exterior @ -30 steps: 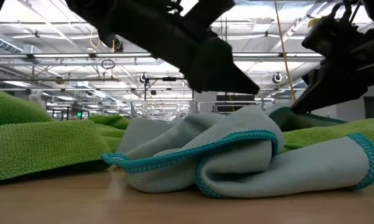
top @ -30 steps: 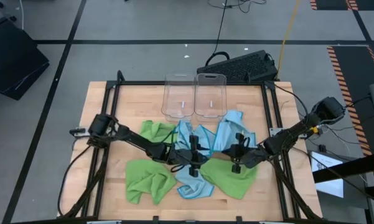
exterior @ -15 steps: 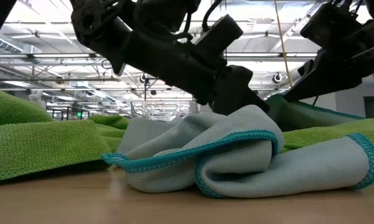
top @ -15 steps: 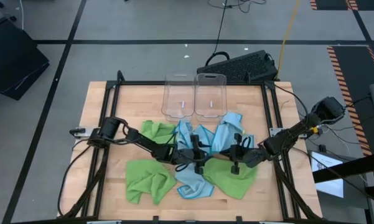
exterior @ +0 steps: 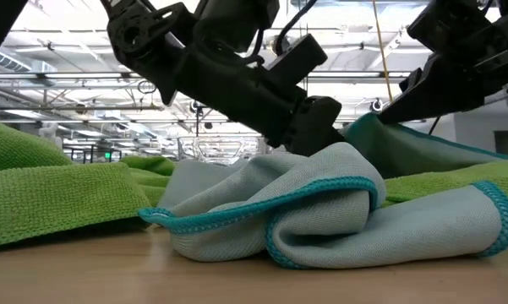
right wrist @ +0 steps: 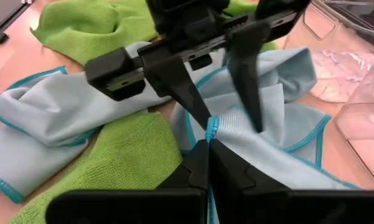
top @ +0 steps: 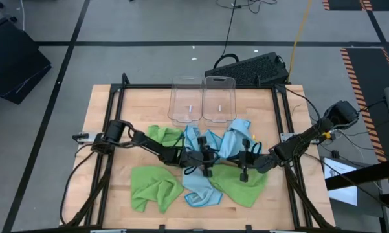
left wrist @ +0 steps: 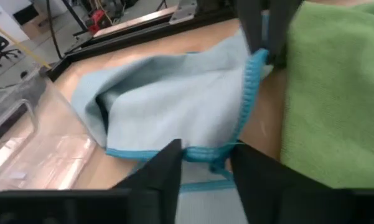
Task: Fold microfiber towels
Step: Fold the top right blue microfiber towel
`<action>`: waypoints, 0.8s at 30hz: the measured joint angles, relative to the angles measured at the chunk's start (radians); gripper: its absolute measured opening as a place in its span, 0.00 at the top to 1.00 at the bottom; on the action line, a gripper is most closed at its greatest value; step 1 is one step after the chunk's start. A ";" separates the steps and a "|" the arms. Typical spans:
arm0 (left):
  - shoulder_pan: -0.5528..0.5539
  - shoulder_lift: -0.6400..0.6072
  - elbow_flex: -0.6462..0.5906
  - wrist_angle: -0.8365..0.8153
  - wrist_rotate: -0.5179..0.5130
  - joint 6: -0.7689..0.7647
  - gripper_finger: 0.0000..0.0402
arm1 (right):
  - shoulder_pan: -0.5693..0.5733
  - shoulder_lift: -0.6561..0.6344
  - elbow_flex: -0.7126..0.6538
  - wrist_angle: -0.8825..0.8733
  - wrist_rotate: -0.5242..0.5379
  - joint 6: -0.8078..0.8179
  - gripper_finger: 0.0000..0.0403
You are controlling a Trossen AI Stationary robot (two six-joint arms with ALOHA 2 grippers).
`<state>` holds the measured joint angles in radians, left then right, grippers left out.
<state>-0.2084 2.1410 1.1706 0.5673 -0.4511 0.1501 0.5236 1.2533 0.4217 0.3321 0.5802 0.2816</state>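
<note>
Several microfiber towels, light blue and lime green, lie crumpled at the table's middle. My right gripper (right wrist: pixel 208 144) is shut on the teal hem of one light blue towel (top: pixel 236 139). My left gripper (left wrist: pixel 205 171) faces it from the table's left, low over the same towel (left wrist: pixel 174 99). It is open, with one finger (right wrist: pixel 187 99) on each side of that hem, close to the right gripper's fingertips. I cannot tell whether it touches the cloth. In the low view, another light blue towel (exterior: pixel 321 211) lies bunched in front, and the left gripper (exterior: pixel 317 135) sits at its top. My right gripper pinches the light blue towel's teal hem (right wrist: pixel 211 124) between its two shut fingers, at their free ends. The fingers come slanting down from the table's right. The held hem stands lifted and the cloth slopes down from it to the table.
Two clear bins (top: pixel 186 100) (top: pixel 219 98) stand side by side at the far middle. Green towels lie at the near left (top: pixel 155 188), the middle left (top: pixel 163 136) and the near right (top: pixel 243 184). A light blue towel (top: pixel 197 191) lies between them.
My left gripper has come down and now sits low over the light blue towel. The hem in my right gripper stands a little higher than before.
</note>
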 joint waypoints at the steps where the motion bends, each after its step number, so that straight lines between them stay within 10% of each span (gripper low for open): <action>1: -0.001 0.000 0.000 -0.005 0.000 0.001 0.72 | 0.000 0.000 0.000 0.000 0.000 -0.003 1.00; 11: -0.032 0.000 0.000 0.002 -0.014 0.081 0.96 | 0.000 0.000 0.000 -0.003 0.029 -0.005 1.00; 24: -0.106 0.000 0.000 0.039 -0.231 0.204 0.45 | -0.001 0.000 0.000 -0.002 0.086 0.013 1.00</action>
<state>-0.3146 2.1410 1.1706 0.6068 -0.6823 0.3545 0.5228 1.2533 0.4217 0.3305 0.6657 0.2949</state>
